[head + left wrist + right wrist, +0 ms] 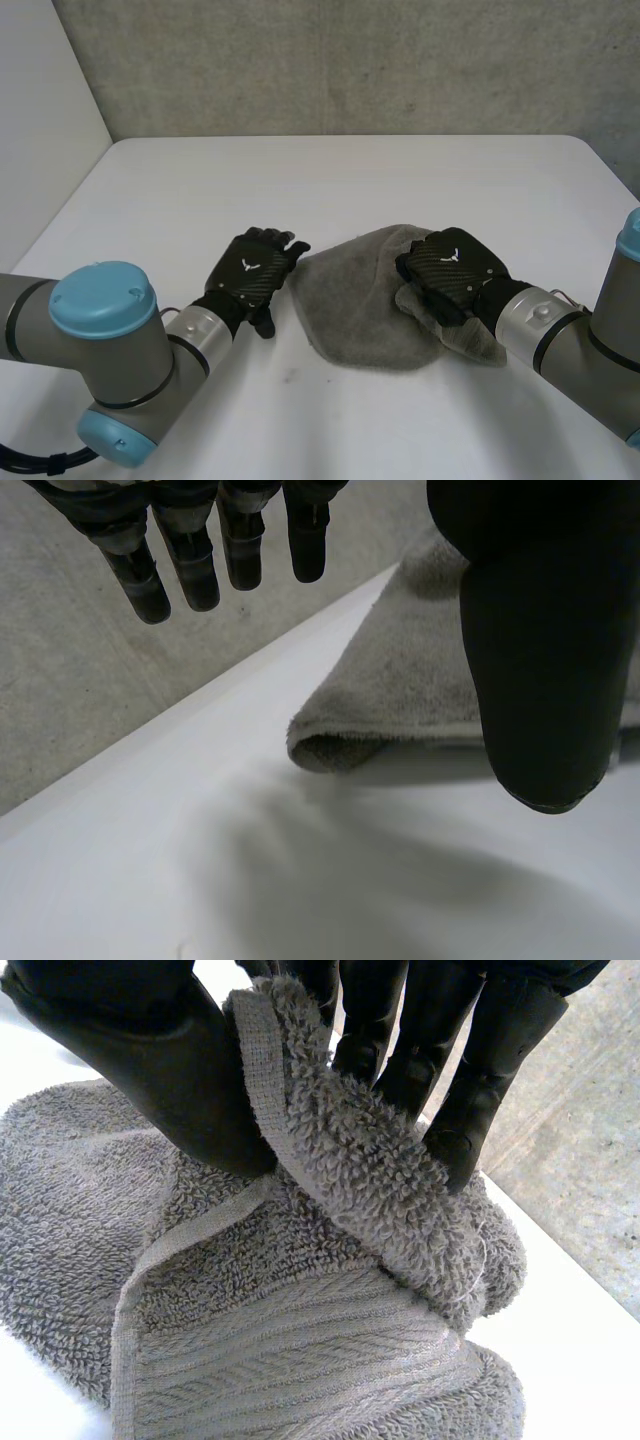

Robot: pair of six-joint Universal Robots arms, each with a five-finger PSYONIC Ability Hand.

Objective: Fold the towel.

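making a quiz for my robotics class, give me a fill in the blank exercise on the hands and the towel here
1. The right hand pinches the towel's hemmed edge between its fingers and ___.
2. The left hand is ___, its fingers straight, beside the towel.
3. The table is ___ in colour.
Missing words: thumb; open; white.

Grey arms (25, 320), light-blue joint caps (103, 297), silver wrist collars (195, 335), black weave-patterned left hand (258, 282) and right hand (460, 272), white emblem (248, 266) on each.
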